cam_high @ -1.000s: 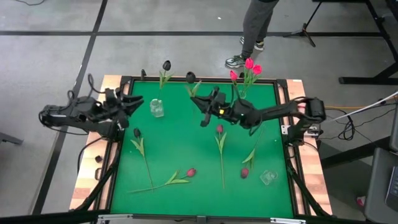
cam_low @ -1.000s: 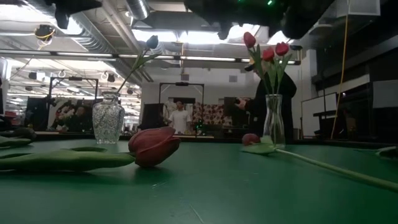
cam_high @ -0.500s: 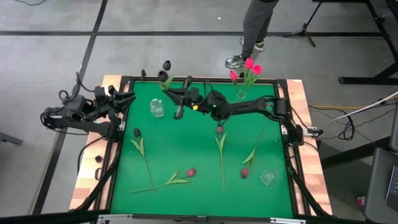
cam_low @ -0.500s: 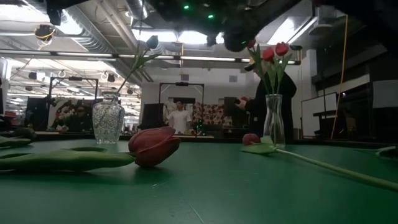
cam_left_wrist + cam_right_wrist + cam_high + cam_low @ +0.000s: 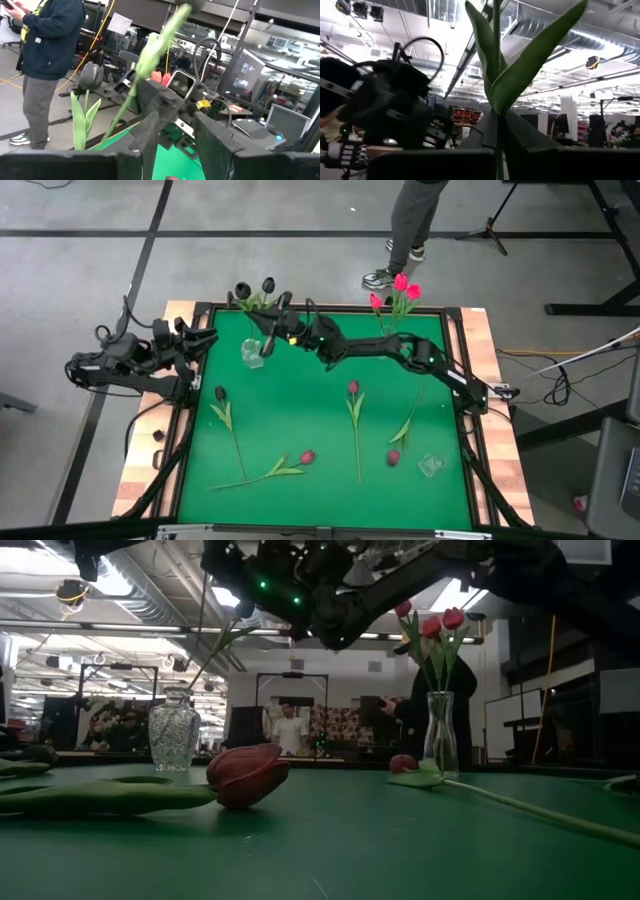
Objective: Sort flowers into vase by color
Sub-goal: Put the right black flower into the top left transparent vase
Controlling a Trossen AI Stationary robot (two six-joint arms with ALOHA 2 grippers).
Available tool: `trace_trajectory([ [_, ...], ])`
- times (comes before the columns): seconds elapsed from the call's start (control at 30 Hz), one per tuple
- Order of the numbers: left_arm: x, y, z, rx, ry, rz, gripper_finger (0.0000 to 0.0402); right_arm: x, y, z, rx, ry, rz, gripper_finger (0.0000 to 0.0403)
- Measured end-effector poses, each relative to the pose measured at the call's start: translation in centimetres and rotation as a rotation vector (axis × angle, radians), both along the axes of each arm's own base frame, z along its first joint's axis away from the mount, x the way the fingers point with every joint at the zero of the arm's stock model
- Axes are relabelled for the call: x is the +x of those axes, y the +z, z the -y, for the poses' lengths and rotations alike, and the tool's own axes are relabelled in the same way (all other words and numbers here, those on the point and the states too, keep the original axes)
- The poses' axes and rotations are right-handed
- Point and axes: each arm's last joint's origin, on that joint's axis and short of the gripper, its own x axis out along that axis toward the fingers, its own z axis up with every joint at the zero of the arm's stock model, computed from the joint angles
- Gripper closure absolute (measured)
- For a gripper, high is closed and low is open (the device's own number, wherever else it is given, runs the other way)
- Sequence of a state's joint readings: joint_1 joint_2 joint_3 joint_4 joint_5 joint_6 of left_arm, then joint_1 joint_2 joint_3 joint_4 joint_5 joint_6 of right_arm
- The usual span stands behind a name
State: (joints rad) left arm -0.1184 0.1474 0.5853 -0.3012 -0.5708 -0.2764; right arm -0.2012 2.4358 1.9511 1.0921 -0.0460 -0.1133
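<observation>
The sorting is about half done, as far as I can judge. At the far edge of the green table, near the right corner, the tall vase already holds three pink tulips. Near the far left corner stands the round glass vase, and one dark tulip is standing in it.

The right gripper reaches across the table to this round vase. Its jaws are clenched on the stem of a second dark tulip, which it holds upright over or just beside the vase mouth; I cannot tell if the stem end is already inside. In the right wrist view the stem and its leaves rise straight between the fingers.

The left gripper waits at the left edge of the table, jaws released and holding nothing.

Still on the table are four flowers: a dark one near the left edge, a maroon one in the middle, one toward the near edge, one toward the near right corner, and I believe a small glass thing lies beside it. So one flower is being placed now and these remain to sort.
</observation>
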Motion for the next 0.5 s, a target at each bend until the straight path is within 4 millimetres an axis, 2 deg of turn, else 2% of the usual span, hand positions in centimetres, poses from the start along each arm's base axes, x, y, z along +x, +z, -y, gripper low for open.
trace_trajectory([
  [0.13, 0.0, 0.0, 0.0, 0.000, 0.000, -0.001, 0.0282, 0.0, -0.5, 1.0, 0.010, -0.014, -0.027, 0.0396],
  [0.3, 0.0, 0.0, 0.0, 0.001, 0.000, -0.001, 0.0282, 0.2, -1.0, 0.9, 0.002, -0.003, -0.034, 0.0395],
  [0.5, 0.0, -0.1, 0.0, 0.001, 0.000, -0.006, 0.0282, 0.7, -3.8, 1.3, 0.054, 0.026, -0.037, 0.0395],
])
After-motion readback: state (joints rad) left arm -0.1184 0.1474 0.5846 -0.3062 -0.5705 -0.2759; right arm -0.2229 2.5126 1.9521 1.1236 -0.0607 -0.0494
